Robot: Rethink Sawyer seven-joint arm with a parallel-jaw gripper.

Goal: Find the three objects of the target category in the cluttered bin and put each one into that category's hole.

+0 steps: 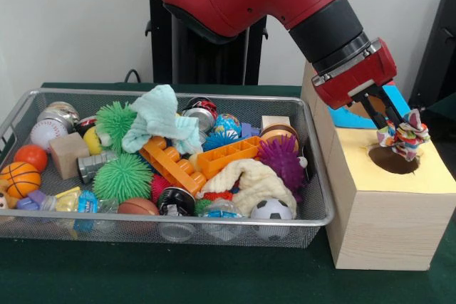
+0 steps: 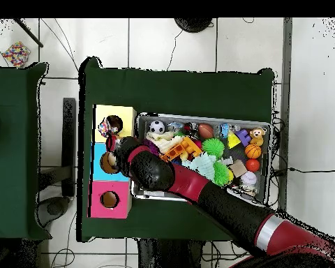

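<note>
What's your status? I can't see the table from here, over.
Gripper shut on dotted cloth, just above yellow box's hole. Mint cloth and cream cloth in wire bin. Nothing blocking hole.

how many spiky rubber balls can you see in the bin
4: two green at the basket's left-middle, a purple one right, a blue one centre. More may be buried.

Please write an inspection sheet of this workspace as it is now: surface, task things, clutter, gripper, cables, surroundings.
Surface: green table, carrying bin and boxes.
Task things: multicoloured cloth held just above the hole of the yellow-topped box; wire bin full.
Clutter: mint cloth, cream cloth, spiky balls, orange bricks, small sports balls.
Gripper: gripper shut on the cloth.
Cables: black cables on the floor.
Surroundings: blue-topped box, pink-topped box, tiled floor.
</note>
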